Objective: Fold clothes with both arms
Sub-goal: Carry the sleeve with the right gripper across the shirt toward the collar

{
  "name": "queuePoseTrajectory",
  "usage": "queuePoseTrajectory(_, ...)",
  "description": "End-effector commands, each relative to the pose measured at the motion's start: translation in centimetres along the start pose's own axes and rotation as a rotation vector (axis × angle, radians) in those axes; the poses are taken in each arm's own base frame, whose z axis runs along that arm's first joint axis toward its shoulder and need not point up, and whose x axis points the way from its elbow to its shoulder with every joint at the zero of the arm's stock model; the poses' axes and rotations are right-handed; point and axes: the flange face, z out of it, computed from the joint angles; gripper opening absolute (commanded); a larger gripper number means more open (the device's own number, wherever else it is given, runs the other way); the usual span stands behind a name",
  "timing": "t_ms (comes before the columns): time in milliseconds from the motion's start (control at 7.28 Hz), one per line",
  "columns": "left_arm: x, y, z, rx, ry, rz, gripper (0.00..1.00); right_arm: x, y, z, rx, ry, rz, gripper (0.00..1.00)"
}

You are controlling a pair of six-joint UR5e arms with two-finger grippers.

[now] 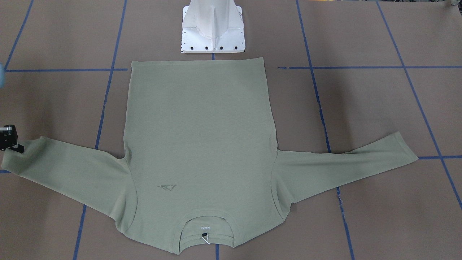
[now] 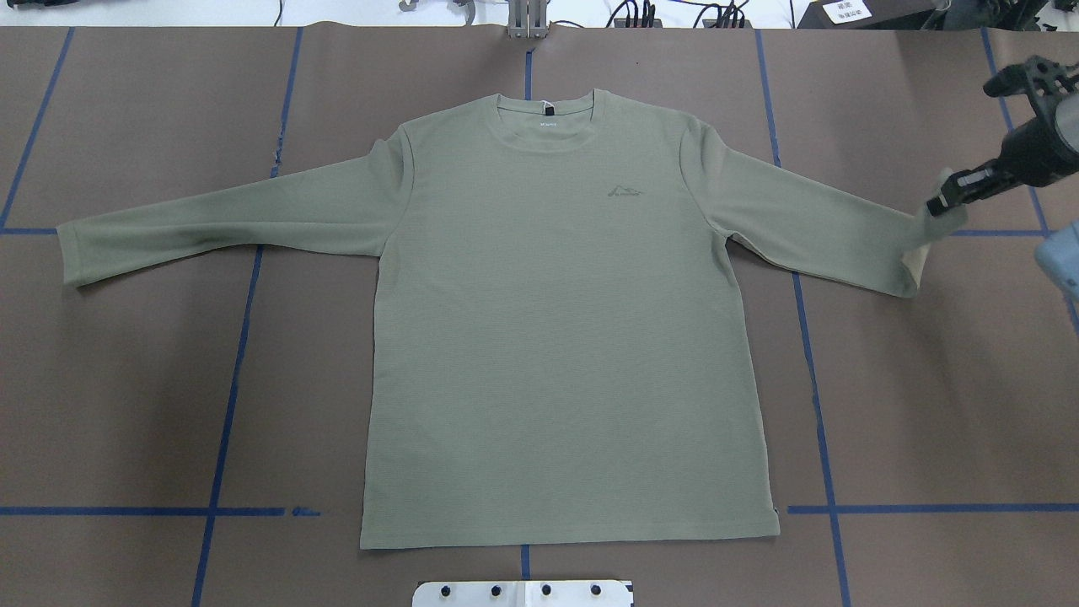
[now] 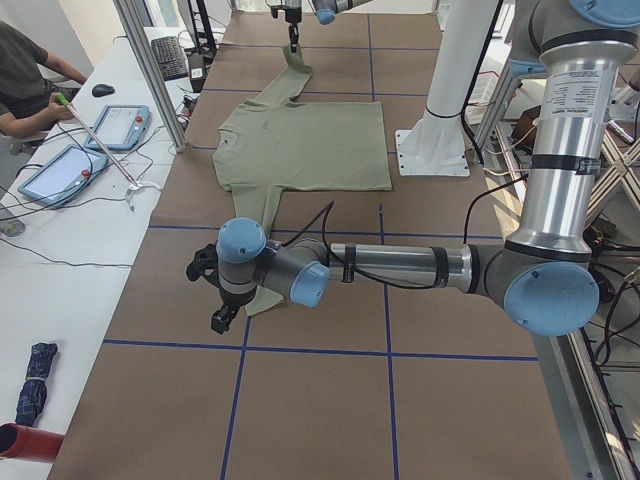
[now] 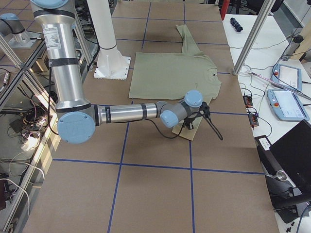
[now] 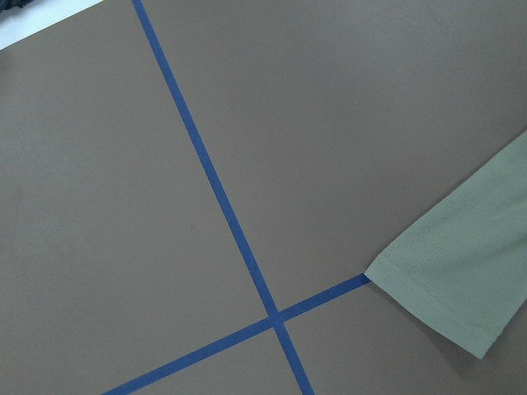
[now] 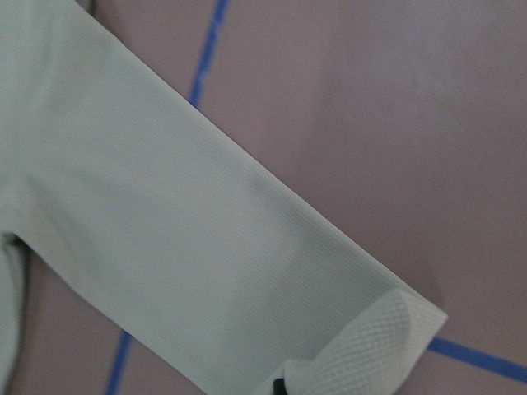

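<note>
The sage-green long-sleeved shirt (image 2: 556,320) lies flat, front up, with both sleeves spread; its collar points away from the pedestal. My right gripper (image 2: 938,206) is shut on the cuff of the sleeve on the overhead view's right, and the cuff is lifted and turned up. The right wrist view shows that sleeve (image 6: 189,239) with the upturned cuff. My left gripper (image 3: 220,322) hovers just beyond the other sleeve's cuff (image 5: 445,288). It shows only in the exterior left view, so I cannot tell whether it is open or shut.
The white pedestal (image 1: 213,29) stands just beyond the shirt's hem. Blue tape lines (image 2: 236,354) grid the brown table cover. A side table with tablets (image 3: 70,170) and a seated person (image 3: 25,70) runs along the far edge.
</note>
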Motion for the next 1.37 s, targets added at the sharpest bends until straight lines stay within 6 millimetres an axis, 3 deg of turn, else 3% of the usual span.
queuePoseTrajectory(0, 0.2, 0.1, -0.2, 0.002, 0.001, 0.004, 1.0, -15.4, -9.2, -1.0, -0.011, -0.057, 0.009, 0.0)
queuePoseTrajectory(137, 0.2, 0.2, -0.1, 0.0, 0.001, 0.001, 1.0, -22.6, -11.5, -0.3, 0.01, -0.064, -0.006, 0.0)
queuePoseTrajectory(412, 0.1, 0.1, -0.1, -0.002, -0.002, 0.001, 1.0, -34.4, -14.7, -0.9, 0.062, -0.075, -0.013, 0.0)
queuePoseTrajectory(550, 0.1, 0.1, -0.1, 0.0, -0.002, -0.002, 1.0, -41.2, -14.3, -0.6, 0.067, -0.118, 0.027, 0.0)
queuePoseTrajectory(687, 0.0, 0.0, 0.0, 0.0, -0.002, -0.002, 1.0, -47.8, -13.0, 1.4, 0.108, -0.106, 0.031, 0.0)
queuePoseTrajectory(825, -0.1, 0.1, 0.1, -0.003, -0.002, -0.004, 1.0, -52.8, -10.4, 5.7, 0.153, -0.051, -0.013, 0.0)
queuePoseTrajectory(962, -0.1, 0.2, 0.1, -0.004, 0.0, -0.007, 1.0, -55.0, -9.3, 8.3, 0.166, -0.016, -0.03, 0.0)
queuePoseTrajectory(1237, -0.1, 0.4, 0.2, -0.006, 0.0, -0.009, 1.0, -57.4, -7.0, 10.5, 0.164, -0.008, -0.048, 0.0)
